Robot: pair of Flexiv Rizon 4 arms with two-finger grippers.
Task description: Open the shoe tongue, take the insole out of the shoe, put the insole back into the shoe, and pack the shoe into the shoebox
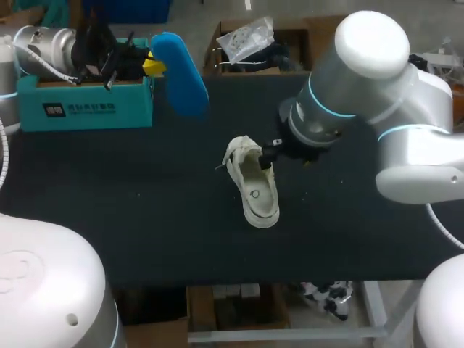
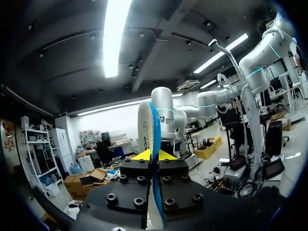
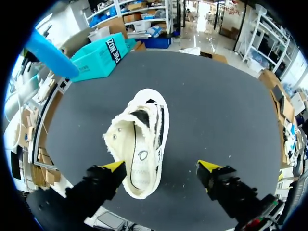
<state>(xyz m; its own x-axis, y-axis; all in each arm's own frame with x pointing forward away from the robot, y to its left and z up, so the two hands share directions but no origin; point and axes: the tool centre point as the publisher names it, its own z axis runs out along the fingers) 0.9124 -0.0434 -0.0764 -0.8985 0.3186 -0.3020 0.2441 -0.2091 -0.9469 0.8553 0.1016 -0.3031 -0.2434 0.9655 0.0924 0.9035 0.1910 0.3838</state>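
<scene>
A cream shoe (image 1: 252, 181) lies on the black table near the middle, its opening facing up. My right gripper (image 1: 270, 156) hangs just above the shoe's back end. In the right wrist view the right gripper (image 3: 161, 167) is open, and the shoe (image 3: 139, 144) lies under it, close to one fingertip (image 3: 113, 167). My left gripper (image 1: 152, 65) is shut on a blue insole (image 1: 181, 72), held in the air beside the teal shoebox (image 1: 87, 105) at the back left. The insole (image 2: 153, 139) stands edge-on between the left gripper's (image 2: 154, 155) yellow tips. The right wrist view also shows the insole (image 3: 50, 53) and the shoebox (image 3: 98, 57).
The black table top (image 1: 109, 217) spreads around the shoe to the front and both sides. My left arm's wrist and cables sit over the shoebox's open top.
</scene>
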